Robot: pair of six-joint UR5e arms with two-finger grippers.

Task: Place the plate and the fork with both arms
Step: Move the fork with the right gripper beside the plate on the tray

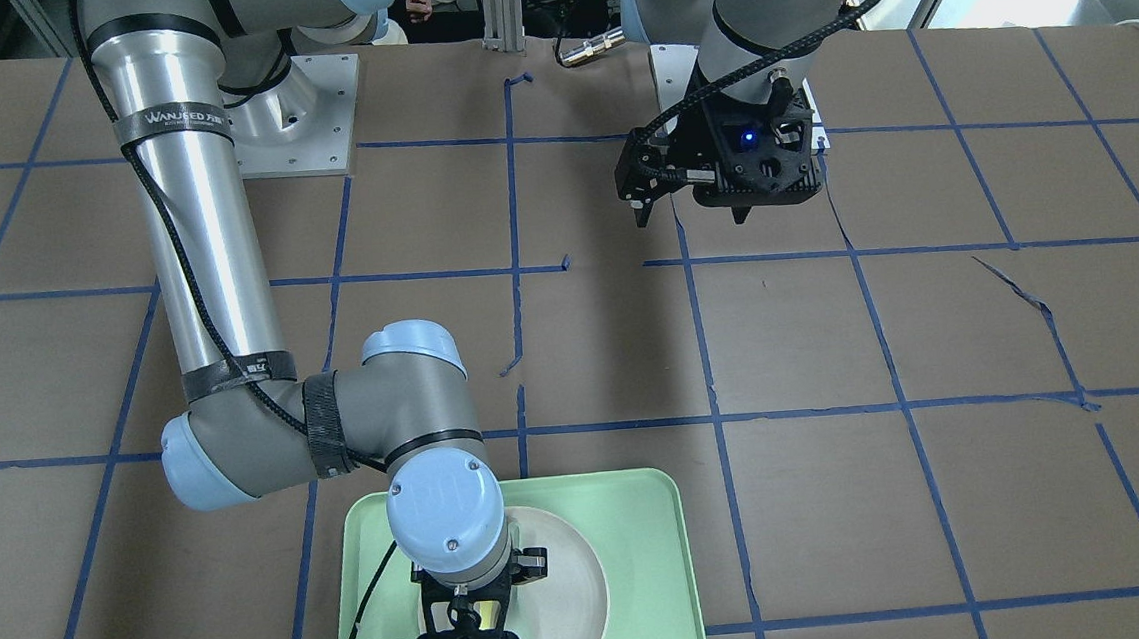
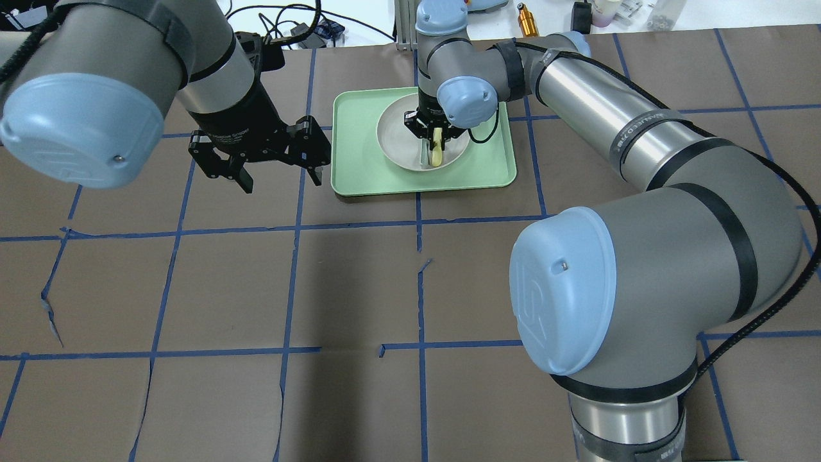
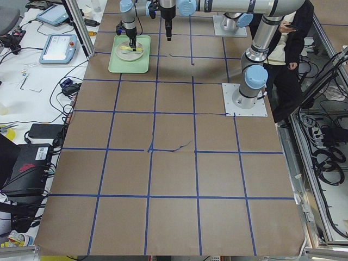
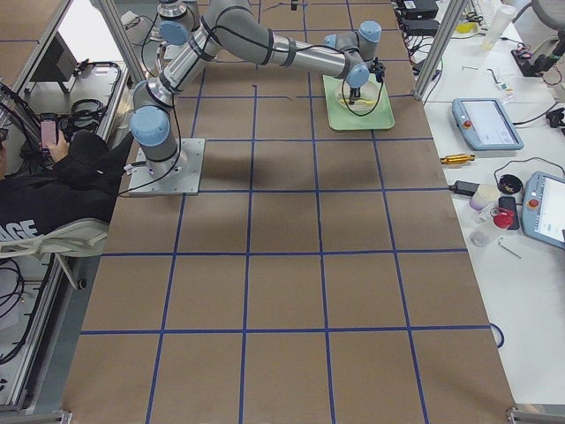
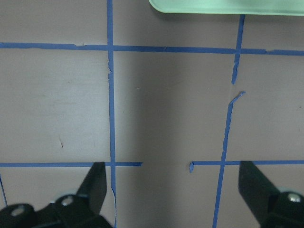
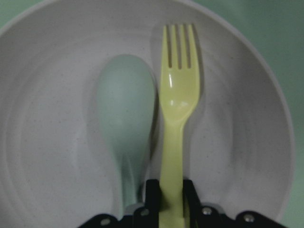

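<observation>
The off-white plate [image 2: 396, 138] sits on the mint-green tray [image 2: 359, 173] at the far middle of the table. My right gripper [image 2: 431, 133] is low over the plate and shut on the handle of the pale yellow fork [image 6: 176, 90]. In the right wrist view the fork's tines lie over the plate's bowl [image 6: 47, 142], beside a pale grey-green spoon [image 6: 126, 118]. The fork also shows under the gripper in the overhead view [image 2: 436, 154]. My left gripper [image 2: 282, 185] is open and empty, above bare table just left of the tray.
The table is brown paper with a blue tape grid. The tray's near edge [image 5: 228, 5] shows at the top of the left wrist view. The right arm's elbow [image 1: 228, 454] hangs over the table beside the tray. A desk with gear flanks the table's far side.
</observation>
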